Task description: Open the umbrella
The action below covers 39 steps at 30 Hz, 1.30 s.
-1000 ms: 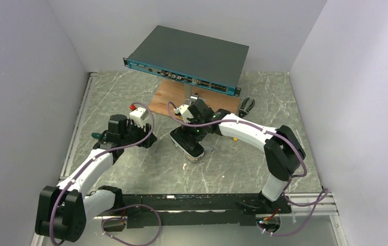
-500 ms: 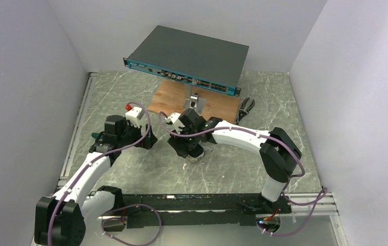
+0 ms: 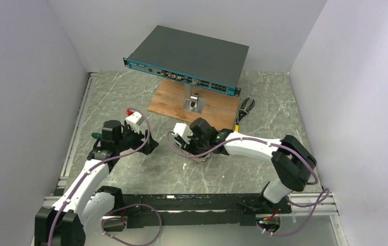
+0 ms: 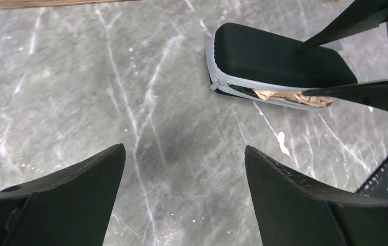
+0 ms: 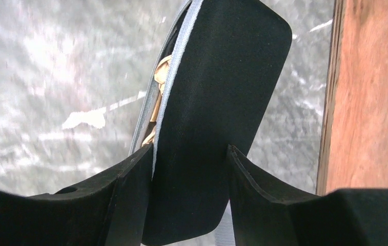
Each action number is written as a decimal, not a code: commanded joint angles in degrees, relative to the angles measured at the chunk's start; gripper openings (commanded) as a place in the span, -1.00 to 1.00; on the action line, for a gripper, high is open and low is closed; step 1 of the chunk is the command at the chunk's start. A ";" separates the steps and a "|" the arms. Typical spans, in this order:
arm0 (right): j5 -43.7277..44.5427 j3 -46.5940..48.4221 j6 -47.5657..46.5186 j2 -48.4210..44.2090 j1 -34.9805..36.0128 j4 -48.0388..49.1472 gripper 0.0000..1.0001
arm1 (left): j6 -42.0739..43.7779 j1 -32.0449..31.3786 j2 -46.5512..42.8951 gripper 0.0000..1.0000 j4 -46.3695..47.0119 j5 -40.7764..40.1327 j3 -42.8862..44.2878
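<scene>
The umbrella sits inside its dark oval capsule case (image 5: 222, 77), which has a grey zip rim. The zip is partly undone and tan canopy (image 5: 161, 77) bulges from the gap. My right gripper (image 5: 189, 154) is partly open around the case's near end, one finger on each side of the black shell. In the top view the case (image 3: 201, 157) lies mid-table, mostly hidden under the right gripper (image 3: 194, 147). My left gripper (image 4: 184, 154) stands wide open over bare marble. The case (image 4: 279, 56) lies ahead and to the right of it, apart from its fingers. Handle and shaft are hidden.
A grey-teal network switch (image 3: 189, 54) stands raised on a bracket over a wooden board (image 3: 171, 100) at the back. Black pliers (image 3: 246, 106) lie right of the board. Board edge (image 5: 366, 102) runs close beside the case. White walls enclose the marble table (image 3: 130, 92).
The right gripper has come down and toward the near edge with the case, and its jaws have partly closed around it. The left gripper opened wide and rose slightly.
</scene>
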 commanded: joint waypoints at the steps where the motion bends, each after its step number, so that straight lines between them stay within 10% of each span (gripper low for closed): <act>1: -0.39 -10.79 -10.83 -6.82 0.17 -8.00 0.02 | 4.84 0.14 -0.30 0.77 4.91 10.74 -0.19; 8: -4.13 -26.41 -32.86 -27.59 -0.54 -9.24 0.13 | 11.73 -7.06 0.64 0.71 9.85 13.20 -1.39; 14: -12.39 -31.57 -38.95 -45.34 -1.72 -12.73 0.72 | 14.10 -20.45 1.02 0.67 18.77 6.34 -5.88; 24: -9.47 -25.61 -21.96 -41.23 -2.98 -9.71 0.94 | 10.42 -39.76 12.59 0.41 34.60 -7.64 -10.13; 39: -15.22 -25.90 -26.65 -34.43 -14.50 -9.27 0.82 | -0.63 -45.16 30.47 0.07 44.36 -12.85 -2.91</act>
